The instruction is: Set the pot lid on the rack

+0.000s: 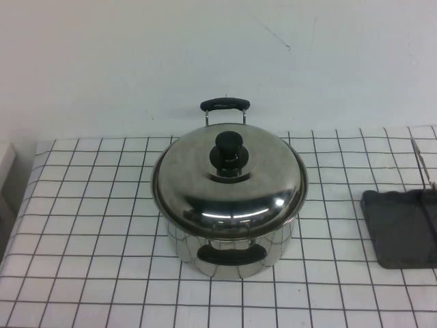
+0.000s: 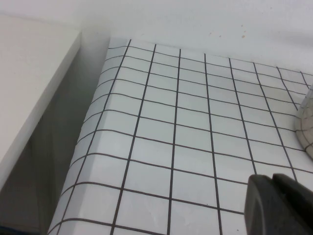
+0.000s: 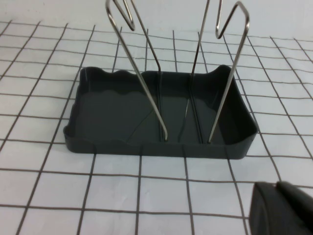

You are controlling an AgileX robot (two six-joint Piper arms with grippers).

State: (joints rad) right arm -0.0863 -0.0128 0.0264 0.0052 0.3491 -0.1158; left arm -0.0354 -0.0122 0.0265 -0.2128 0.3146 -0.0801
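Neither pincer shows in the high view; the round, domed, shiny stainless-steel pot lid with its black knob sits level on the deep steel pot, knob pointing straight up. Being round, it has no long axis. The dark grey rectangular rack with a wavy edge lies well apart from the pot on the white gridded surface.

Seen from the left wrist, the left pincer hangs above bare surface with its fingers pressed together, holding nothing; a sliver of the pot's side wall lies ahead and off to one side of it.

Seen from the right wrist, the right pincer is likewise closed and empty, with the rack just ahead, its long axis lying across the approach and its thin wire uprights standing vertical.

Likely risks: the smooth knob slipping from the grip, or the wide lid knocking the light rack aside instead of settling between the wires.
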